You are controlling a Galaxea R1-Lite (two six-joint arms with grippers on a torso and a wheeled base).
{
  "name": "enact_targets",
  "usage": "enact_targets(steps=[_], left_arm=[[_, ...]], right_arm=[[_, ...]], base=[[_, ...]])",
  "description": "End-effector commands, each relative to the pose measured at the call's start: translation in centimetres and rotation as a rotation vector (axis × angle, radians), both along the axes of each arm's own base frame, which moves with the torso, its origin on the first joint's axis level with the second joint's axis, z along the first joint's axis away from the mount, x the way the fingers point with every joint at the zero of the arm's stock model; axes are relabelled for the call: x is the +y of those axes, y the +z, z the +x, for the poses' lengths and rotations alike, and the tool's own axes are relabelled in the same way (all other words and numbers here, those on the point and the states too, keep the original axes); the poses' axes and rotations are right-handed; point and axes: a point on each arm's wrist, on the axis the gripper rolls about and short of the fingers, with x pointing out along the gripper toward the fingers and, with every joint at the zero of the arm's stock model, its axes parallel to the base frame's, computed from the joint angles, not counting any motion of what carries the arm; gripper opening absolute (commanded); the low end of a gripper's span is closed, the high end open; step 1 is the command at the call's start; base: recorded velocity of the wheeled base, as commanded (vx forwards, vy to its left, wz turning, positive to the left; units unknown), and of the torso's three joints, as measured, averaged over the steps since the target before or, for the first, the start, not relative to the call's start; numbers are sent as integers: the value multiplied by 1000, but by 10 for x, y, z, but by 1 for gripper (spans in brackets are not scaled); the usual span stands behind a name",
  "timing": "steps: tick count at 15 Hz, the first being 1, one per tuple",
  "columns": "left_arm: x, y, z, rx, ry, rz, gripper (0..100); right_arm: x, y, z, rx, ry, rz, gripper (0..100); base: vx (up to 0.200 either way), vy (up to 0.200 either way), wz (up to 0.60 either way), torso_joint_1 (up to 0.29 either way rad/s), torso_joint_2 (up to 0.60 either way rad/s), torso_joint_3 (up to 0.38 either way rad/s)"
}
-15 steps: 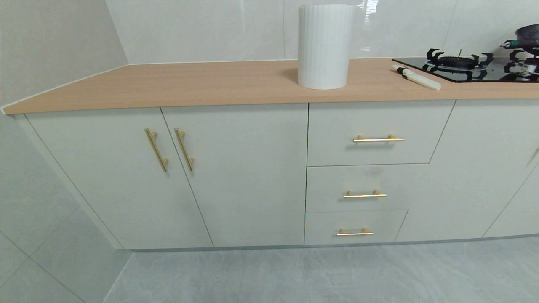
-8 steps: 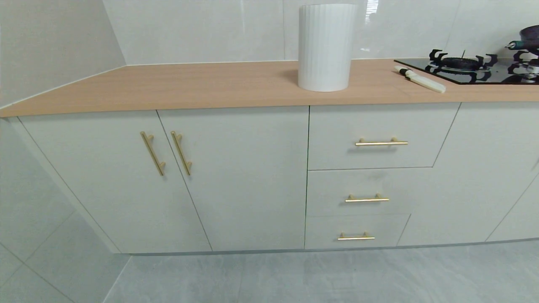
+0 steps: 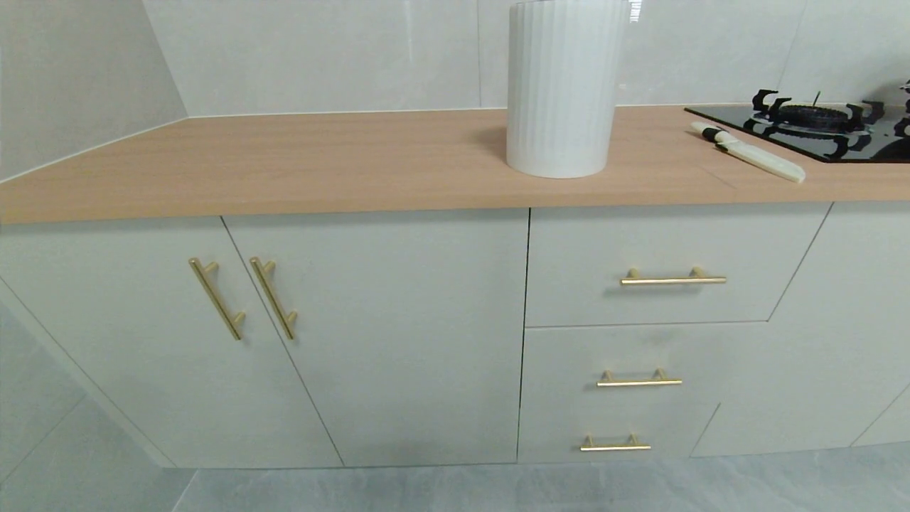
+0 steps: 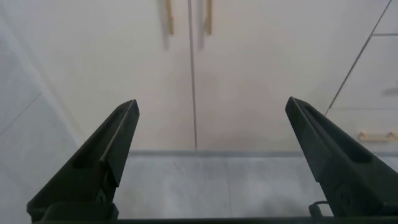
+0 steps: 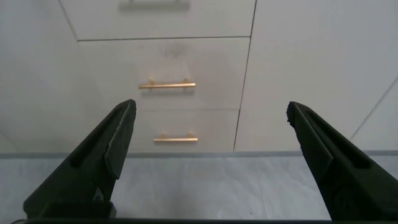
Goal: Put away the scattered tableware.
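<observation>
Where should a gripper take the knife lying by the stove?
Likely from above, closing across the narrow width of the cream knife near mid-length: it lies flat and slanted on the countertop, its far end beside the hob. Which end is handle is unclear.

The white ribbed container (image 3: 560,89) is cut off by the top edge of the head view, and its interior is hidden. The stove (image 3: 817,128) runs off the right edge. In the left wrist view, the door handles (image 4: 168,15) are blurred and cut off. In the right wrist view, the top drawer handle (image 5: 155,4) is cut by the edge.
</observation>
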Motion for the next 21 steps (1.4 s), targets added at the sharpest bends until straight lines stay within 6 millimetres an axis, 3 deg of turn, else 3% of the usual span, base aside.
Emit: enact_targets(steps=[1, 6, 15, 21], left_arm=[[0, 0, 0, 0, 1, 0, 100], [0, 0, 0, 0, 1, 0, 100], [0, 0, 0, 0, 1, 2, 100], [0, 0, 0, 0, 1, 2, 100]], right_arm=[[0, 0, 0, 3, 0, 0, 100], [0, 0, 0, 3, 0, 0, 100], [0, 0, 0, 3, 2, 0, 100], [0, 0, 0, 2, 0, 0, 100]], base=[[200, 0, 0, 2, -2, 2], [200, 0, 0, -1, 2, 2], [0, 0, 0, 0, 0, 0], [0, -200, 0, 2, 1, 2]])
